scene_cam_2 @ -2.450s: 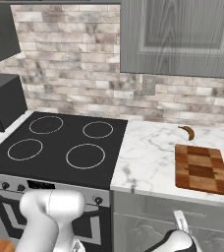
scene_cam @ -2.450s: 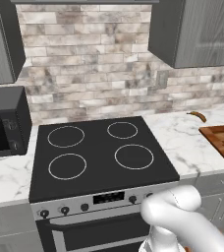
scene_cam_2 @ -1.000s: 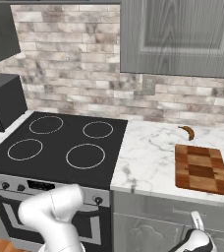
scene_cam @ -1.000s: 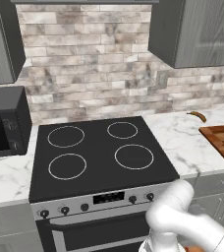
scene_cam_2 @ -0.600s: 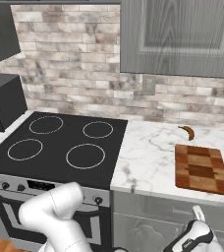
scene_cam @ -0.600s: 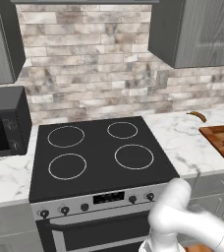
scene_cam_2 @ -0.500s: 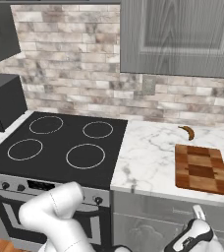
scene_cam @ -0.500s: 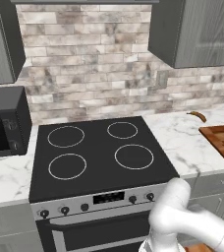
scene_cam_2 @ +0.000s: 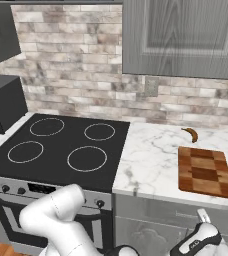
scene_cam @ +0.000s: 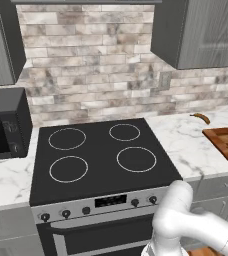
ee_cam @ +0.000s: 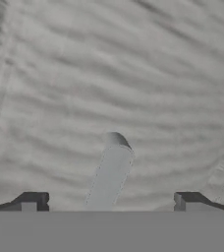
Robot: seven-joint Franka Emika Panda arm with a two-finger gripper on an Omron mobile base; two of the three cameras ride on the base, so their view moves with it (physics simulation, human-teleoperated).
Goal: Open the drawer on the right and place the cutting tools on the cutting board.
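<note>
Below the cutting board (scene_cam_2: pixel 205 172), right at the grey drawer (ee_cam: pixel 133 74) front, I've got the hand (ee_cam: pixel 111 199) w/ fingers fully apart, empty, straddling the handle (ee_cam: pixel 109 174).

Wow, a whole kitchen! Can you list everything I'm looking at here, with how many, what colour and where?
stove: one, black top with four white rings, middle of the counter
oven door: one, black, below the stove knobs
microwave: one, black, on the counter left of the stove
counter: white marble, both sides of the stove
cutting board: one, reddish-brown checkered wood, on the counter right of the stove
curved thing: one, brown-orange, behind the board by the wall
wall: grey-beige brick
upper cabinets: grey
drawer: grey front, shut, under the counter at right
handle: one, grey bar, on the grey panel in front of the hand
arm: white, low in front of the stove
gripper: dark fingertips, open, either side of the handle
</note>
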